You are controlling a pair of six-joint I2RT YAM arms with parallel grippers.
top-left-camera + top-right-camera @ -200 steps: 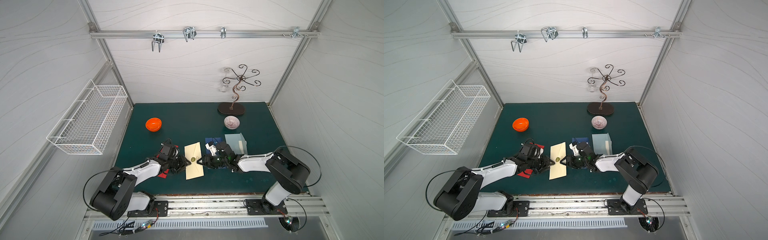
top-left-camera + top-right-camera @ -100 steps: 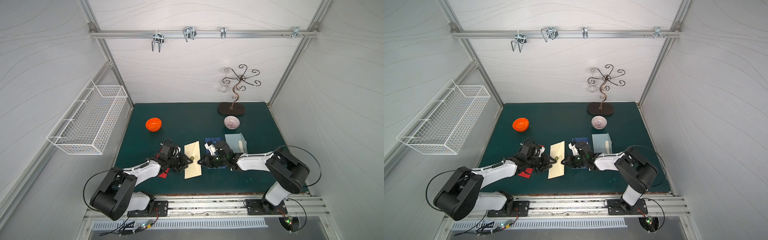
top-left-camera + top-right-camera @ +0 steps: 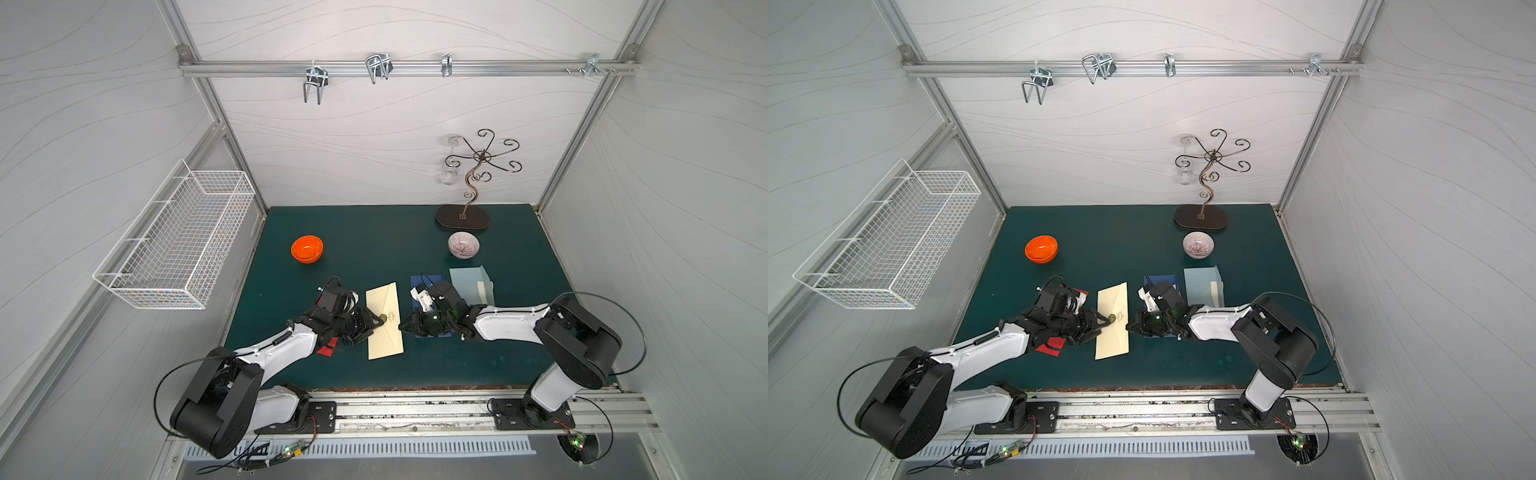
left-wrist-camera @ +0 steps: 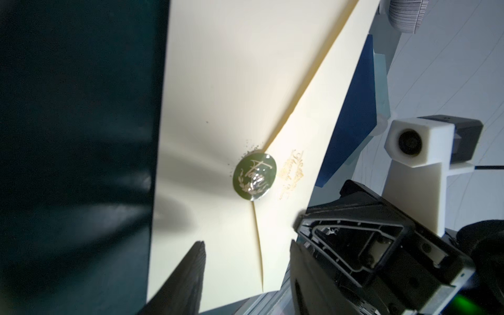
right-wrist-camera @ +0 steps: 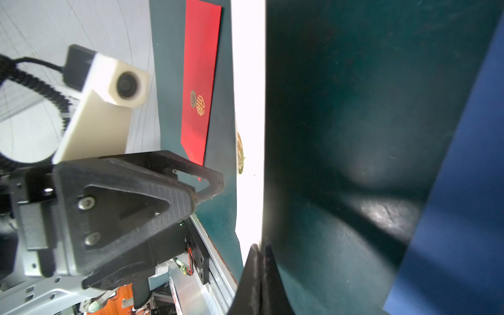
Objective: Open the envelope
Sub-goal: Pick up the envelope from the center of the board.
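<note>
The right fingers (image 5: 256, 272) pinch one edge of the envelope (image 3: 386, 341), closed tight. The left fingers (image 4: 188, 278) stand apart beside its green sticker (image 4: 254, 176).

envelope (image 3: 384, 332) held above mat (image 3: 374, 232) (front centre), stand (image 3: 462, 217) behind

The right gripper (image 5: 257, 252) now has its jaws pressed together, where a second ago they stand apart. They meet on the long edge of the cream envelope (image 3: 385, 338) that faces the right arm, pinching that edge between them. In both top views the envelope is slightly nearer the left arm than before.
</note>
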